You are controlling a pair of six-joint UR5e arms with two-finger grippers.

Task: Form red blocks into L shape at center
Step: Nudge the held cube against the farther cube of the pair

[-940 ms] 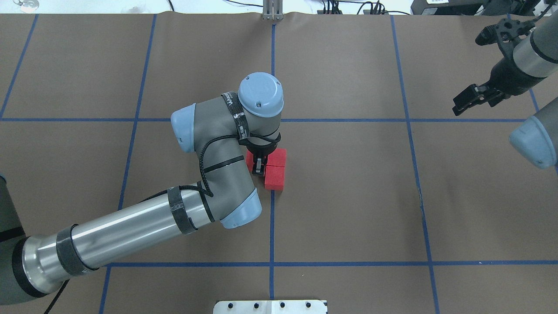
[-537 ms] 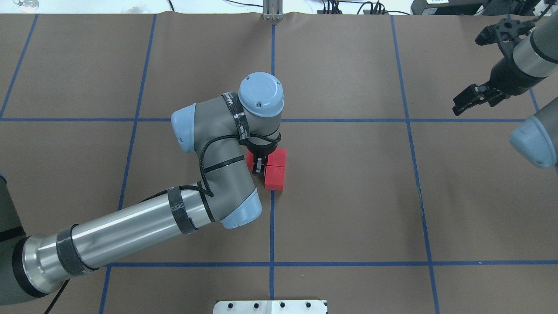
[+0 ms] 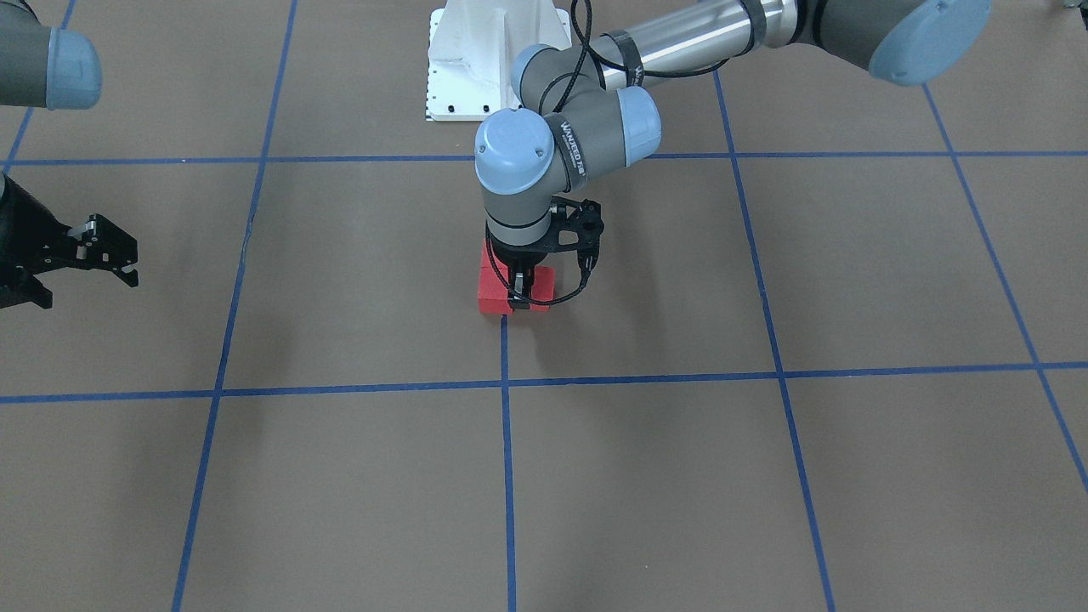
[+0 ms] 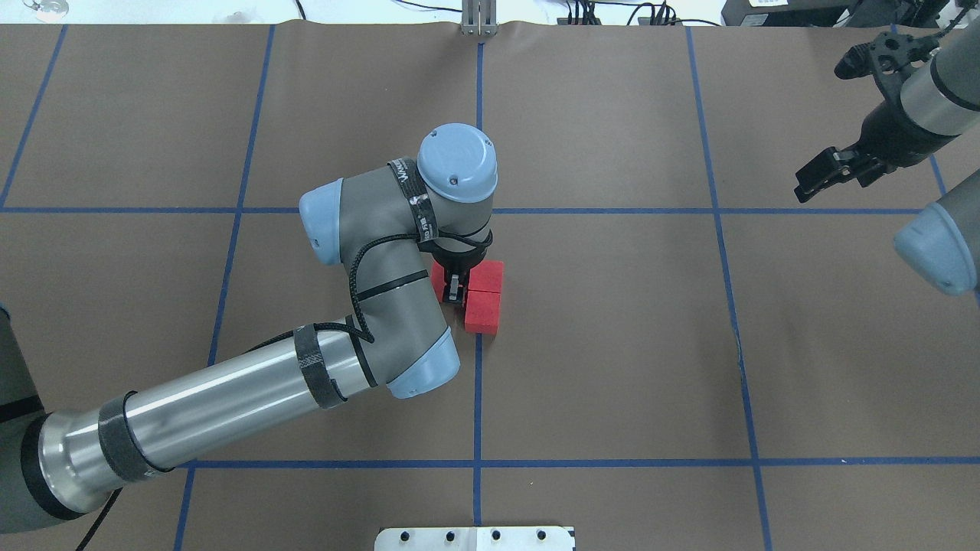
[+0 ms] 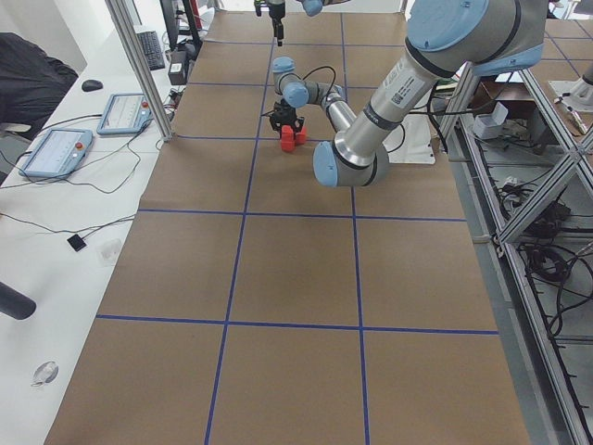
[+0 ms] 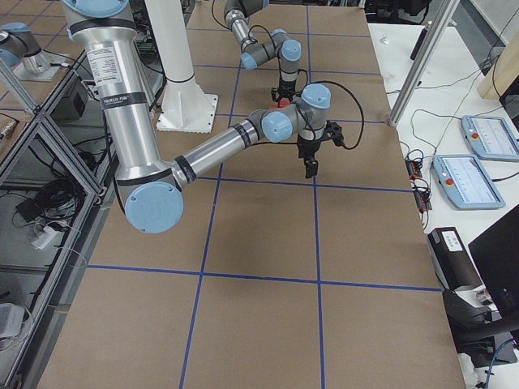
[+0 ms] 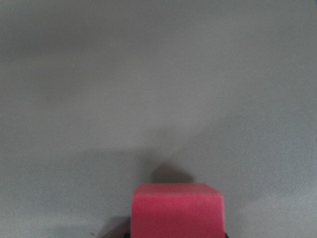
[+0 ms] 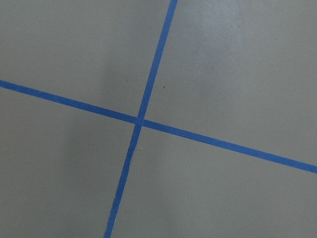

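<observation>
1. Watching the overhead feed, I see two red blocks [image 4: 482, 312] touching at the table's [image 4: 612, 367] centre.
2. Just beside them at 9 o'clock, my left gripper [image 4: 457, 289] clamps the third block [image 4: 439, 282].
3. Far off at 2 o'clock, my right gripper [image 4: 819, 176] hangs above the table with its fingers spread apart.

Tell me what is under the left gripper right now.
Three red blocks lie on the table beneath the left gripper, touching in an L. Two show fully; the third block is mostly covered by the wrist, and the fingers grip it.
</observation>
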